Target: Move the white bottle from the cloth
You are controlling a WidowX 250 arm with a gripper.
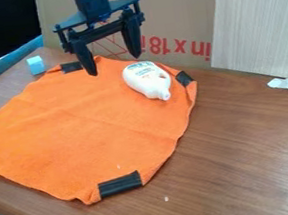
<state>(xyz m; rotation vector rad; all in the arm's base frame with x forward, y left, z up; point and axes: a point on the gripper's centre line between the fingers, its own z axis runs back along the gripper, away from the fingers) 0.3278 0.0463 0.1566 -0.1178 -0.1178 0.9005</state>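
**Though set close to the white bottle [146, 81], empty and apart from it**

Hung above the far side of the orange cloth [76, 134]: a black gripper [114, 66], fingers spread wide, clasping nothing; pointed downwards, apparently to come at the bottle from above, but off to its left in the camera view, so not lined up for a grasp.

Laid on its side on the cloth, near the far right edge: the bottle, with cap [165, 96] pointing towards the camera and slightly right; probably best pinched across the body rather than at the neck; liable to roll or slide if nudged by one finger.

Fixed at the cloth's edges: strips of black tape [120, 184], presumably to keep the fabric flat on the wooden table [247, 150]; one just beside the bottle, so worth avoiding when closing.

Stood up behind: brown cardboard [166, 5] and a pale panel [256, 23], perhaps as a backdrop; worth leaving room for when lifting.

Judged to be only at the approach; called for next: a sideways shift over the bottle, a descent, a squeeze, then a lift off the cloth and onto the wood.
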